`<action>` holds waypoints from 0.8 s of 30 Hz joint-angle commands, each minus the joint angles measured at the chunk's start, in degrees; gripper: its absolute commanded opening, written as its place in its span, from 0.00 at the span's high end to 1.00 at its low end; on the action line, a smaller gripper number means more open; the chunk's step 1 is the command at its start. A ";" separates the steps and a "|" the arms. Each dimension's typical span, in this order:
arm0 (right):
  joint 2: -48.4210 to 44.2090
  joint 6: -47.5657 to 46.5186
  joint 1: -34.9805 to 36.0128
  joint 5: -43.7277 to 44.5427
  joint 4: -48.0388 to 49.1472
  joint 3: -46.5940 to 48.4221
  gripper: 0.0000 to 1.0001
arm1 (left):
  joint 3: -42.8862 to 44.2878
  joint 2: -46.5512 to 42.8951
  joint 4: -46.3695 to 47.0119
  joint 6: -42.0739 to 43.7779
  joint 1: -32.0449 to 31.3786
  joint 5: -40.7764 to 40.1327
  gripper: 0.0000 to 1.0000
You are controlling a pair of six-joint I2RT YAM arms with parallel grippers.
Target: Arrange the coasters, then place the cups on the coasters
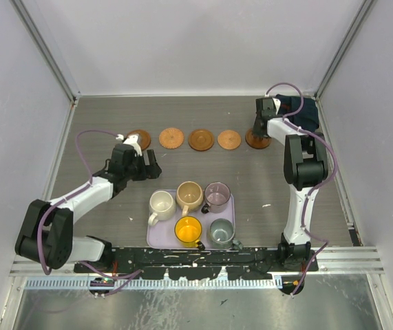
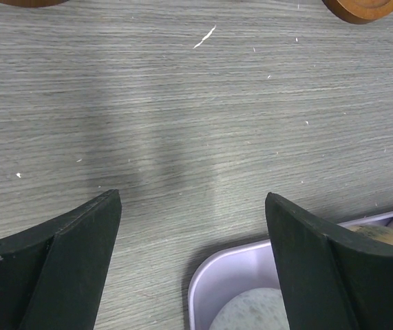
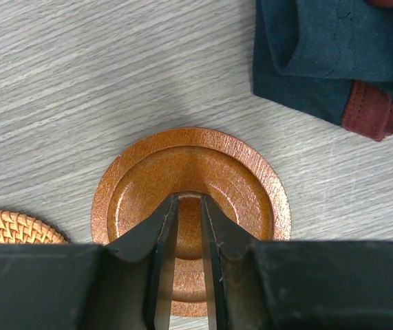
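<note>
Five round brown coasters lie in a row across the far table, from the leftmost (image 1: 139,139) to the rightmost (image 1: 257,138). My right gripper (image 1: 259,130) points down at a slant onto the rightmost, copper-coloured coaster (image 3: 193,172). Its jaws (image 3: 189,201) stand a thin slit apart with nothing between them, tips in the coaster's recess. Five cups stand on the lavender tray (image 1: 156,237): cream-white (image 1: 162,204), tan (image 1: 190,196), mauve (image 1: 217,196), yellow (image 1: 188,230) and grey-green (image 1: 221,232). My left gripper (image 1: 152,163) (image 2: 193,199) hangs wide open and empty over bare table, just beyond the tray's far left corner (image 2: 203,275).
A dark blue cloth with a maroon edge (image 1: 306,110) (image 3: 334,55) lies bunched at the far right, just beyond the rightmost coaster. A woven coaster (image 3: 10,228) sits to its left. White walls enclose the table on three sides.
</note>
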 commanded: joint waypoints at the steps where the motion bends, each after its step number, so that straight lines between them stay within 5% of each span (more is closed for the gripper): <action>1: -1.20 -0.98 0.02 -0.68 -0.48 -1.86 0.73 | 0.17 -1.93 2.85 0.28 -0.21 -2.14 0.11; 14: -14.88 -2.36 2.35 -1.23 3.05 -6.90 0.67 | 3.85 -2.64 3.59 1.50 -0.04 -8.81 0.07; 24: -15.76 -4.41 4.93 -10.05 6.02 -9.18 0.68 | 6.77 1.55 7.43 1.61 4.61 -10.58 0.07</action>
